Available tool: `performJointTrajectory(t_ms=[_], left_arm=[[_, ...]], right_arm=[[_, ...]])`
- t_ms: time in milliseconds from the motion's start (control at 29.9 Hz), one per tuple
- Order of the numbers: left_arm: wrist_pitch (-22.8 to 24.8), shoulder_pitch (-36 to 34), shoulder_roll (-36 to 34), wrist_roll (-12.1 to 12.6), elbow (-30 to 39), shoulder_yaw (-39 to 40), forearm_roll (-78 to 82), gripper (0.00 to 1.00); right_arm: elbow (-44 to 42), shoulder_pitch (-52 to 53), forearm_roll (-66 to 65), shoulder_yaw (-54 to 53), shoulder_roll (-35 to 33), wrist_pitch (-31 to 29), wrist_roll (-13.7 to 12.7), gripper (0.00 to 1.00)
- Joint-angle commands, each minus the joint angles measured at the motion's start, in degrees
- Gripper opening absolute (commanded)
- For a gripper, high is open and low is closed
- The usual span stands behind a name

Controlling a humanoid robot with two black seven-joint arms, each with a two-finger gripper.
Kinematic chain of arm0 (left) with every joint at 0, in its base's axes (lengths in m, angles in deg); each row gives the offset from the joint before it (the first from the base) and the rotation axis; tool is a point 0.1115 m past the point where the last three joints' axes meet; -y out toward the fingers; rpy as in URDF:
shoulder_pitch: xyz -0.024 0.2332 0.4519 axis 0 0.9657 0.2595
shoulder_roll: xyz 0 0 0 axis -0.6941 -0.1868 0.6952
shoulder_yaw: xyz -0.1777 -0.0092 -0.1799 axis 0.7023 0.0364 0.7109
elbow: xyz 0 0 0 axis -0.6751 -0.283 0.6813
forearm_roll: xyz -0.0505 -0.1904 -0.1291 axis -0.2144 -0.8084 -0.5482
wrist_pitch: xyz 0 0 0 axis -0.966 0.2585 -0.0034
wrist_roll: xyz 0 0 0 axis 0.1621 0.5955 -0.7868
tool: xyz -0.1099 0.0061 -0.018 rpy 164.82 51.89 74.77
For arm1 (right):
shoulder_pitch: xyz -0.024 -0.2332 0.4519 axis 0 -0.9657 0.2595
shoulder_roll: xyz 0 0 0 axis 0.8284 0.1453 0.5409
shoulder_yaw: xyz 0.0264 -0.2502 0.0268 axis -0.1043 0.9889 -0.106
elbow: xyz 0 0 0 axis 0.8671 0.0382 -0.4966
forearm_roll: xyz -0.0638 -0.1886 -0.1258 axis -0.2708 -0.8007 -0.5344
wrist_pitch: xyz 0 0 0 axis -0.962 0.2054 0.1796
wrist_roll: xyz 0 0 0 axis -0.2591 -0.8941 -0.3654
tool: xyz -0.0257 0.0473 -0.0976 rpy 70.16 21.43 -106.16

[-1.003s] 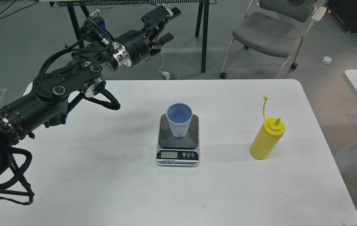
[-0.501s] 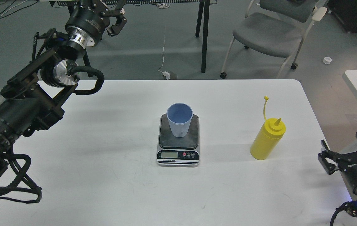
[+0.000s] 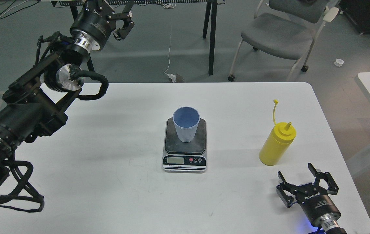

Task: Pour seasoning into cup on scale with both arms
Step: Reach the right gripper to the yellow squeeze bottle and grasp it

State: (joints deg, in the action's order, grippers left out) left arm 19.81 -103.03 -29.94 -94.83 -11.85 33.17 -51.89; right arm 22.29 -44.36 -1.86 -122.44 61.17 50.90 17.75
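One white surface carries one scale near its middle, one yellow bottle toward its right edge, and one blue cup upright on the scale. I judge the reach for the bottle is in hand: my right claw, near the front right corner, is spread wide and holds nothing, just short of the bottle. Next it must close around the bottle's body. My left claw hangs released beyond the far left corner.

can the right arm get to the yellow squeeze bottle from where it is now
Probably yes. The right claw is open, just in front of the yellow squeeze bottle, with only bare table between them.
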Motion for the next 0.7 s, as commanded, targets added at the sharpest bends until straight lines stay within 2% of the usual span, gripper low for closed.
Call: performJointTrajectory(t_ms=[0, 501, 669], left_arm=[[-0.2, 0.6, -0.5, -0.1, 0.0, 0.1, 0.0, 1.00], [-0.4, 0.9, -0.7, 0.0, -0.1, -0.3, 0.4, 1.00], [-0.3, 0.9, -0.7, 0.0, -0.1, -0.3, 0.4, 1.00]], right_arm=[[-2.3, 2.8, -0.1, 0.0, 2.0, 0.0, 0.0, 1.00], [-10.8, 11.4, -0.1, 1.8, 8.8, 0.0, 0.1, 0.99], [-13.5, 15.0, -0.1, 1.9, 9.7, 0.0, 2.3, 0.94]])
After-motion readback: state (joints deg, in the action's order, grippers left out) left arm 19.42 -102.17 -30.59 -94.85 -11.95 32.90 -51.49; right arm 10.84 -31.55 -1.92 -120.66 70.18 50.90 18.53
